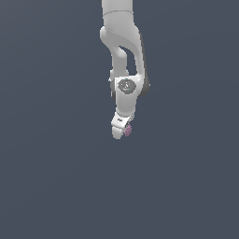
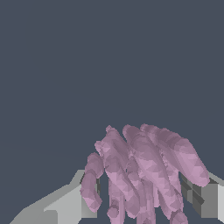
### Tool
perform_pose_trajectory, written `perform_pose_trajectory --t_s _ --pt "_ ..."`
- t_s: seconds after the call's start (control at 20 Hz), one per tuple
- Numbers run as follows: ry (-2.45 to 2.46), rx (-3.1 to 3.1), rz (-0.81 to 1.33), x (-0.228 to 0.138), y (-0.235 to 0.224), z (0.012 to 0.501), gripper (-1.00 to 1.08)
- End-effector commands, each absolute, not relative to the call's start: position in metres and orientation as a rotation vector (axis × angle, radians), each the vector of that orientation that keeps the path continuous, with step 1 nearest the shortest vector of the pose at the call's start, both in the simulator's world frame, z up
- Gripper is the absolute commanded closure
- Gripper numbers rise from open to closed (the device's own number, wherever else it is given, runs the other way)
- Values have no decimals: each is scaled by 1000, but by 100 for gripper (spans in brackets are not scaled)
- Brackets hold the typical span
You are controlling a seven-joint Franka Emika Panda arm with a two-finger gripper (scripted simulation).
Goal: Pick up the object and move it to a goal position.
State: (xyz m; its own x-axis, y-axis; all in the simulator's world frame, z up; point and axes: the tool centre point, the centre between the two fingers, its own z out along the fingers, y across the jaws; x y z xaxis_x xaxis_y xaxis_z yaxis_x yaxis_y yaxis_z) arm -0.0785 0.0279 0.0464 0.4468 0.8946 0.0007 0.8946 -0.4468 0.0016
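Note:
The object (image 2: 144, 170) is a pinkish-purple lumpy piece with stubby prongs, filling the space between my two fingers in the wrist view. One grey finger (image 2: 70, 205) presses one side and the other finger (image 2: 203, 199) the opposite side. In the exterior view the white gripper (image 1: 122, 131) points down at the end of the arm, and only a small pink edge of the object (image 1: 128, 130) shows beside its tip. The gripper is shut on the object.
A uniform dark grey-blue surface (image 1: 56, 177) fills the whole background in both views. No other objects, edges or markers show.

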Motion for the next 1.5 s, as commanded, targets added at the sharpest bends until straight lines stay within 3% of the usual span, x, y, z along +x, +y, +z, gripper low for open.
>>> perform_pose_trajectory --t_s 0.0,0.65,1.45 --pt "1652 2671 2 -79 28 46 108" --pt "1653 2670 1 -85 39 87 108" --pt "1657 2669 0 -107 83 239 108"
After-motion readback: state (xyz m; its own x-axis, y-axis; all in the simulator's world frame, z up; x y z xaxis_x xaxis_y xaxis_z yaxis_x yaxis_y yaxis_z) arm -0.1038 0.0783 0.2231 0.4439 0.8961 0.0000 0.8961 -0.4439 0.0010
